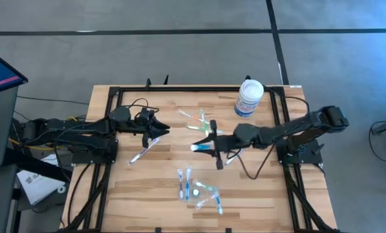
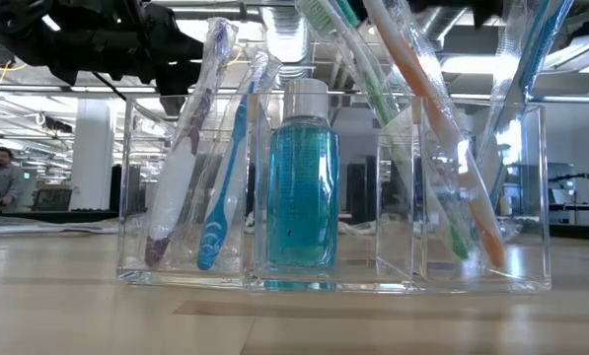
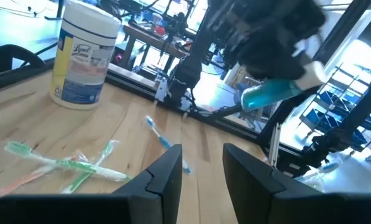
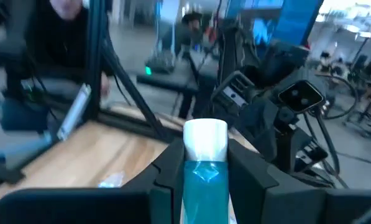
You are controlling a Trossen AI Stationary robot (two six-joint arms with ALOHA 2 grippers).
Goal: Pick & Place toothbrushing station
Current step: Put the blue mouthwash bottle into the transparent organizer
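My right gripper [image 1: 209,145] is shut on a short teal tube with a white cap [image 4: 204,177], above the table's middle; the tube also shows in the left wrist view [image 3: 269,94]. My left gripper [image 1: 161,129] hovers left of centre, open and empty [image 3: 201,158]. A wrapped toothbrush [image 1: 142,151] lies on the table beside it. Green and pink-white toothbrushes [image 1: 202,123] lie at the far middle. The clear tray [image 1: 205,197] stands near the front edge. It holds upright toothbrushes [image 2: 220,197] and a teal bottle [image 2: 299,187]. My right gripper pinches the teal tube's body [image 4: 204,186] between its two fingers, which lie along the tube. The white cap end [image 4: 205,138] sticks out past the fingertips, toward the table's left. The fingers come roughly level from the table's right. The tube is lifted clear of the table.
A big white tub with a blue label [image 1: 249,97] stands at the far right of the table. A blue toothbrush [image 3: 163,140] lies on the wood ahead of my left gripper. A black frame [image 1: 115,90] runs round the table's edges.
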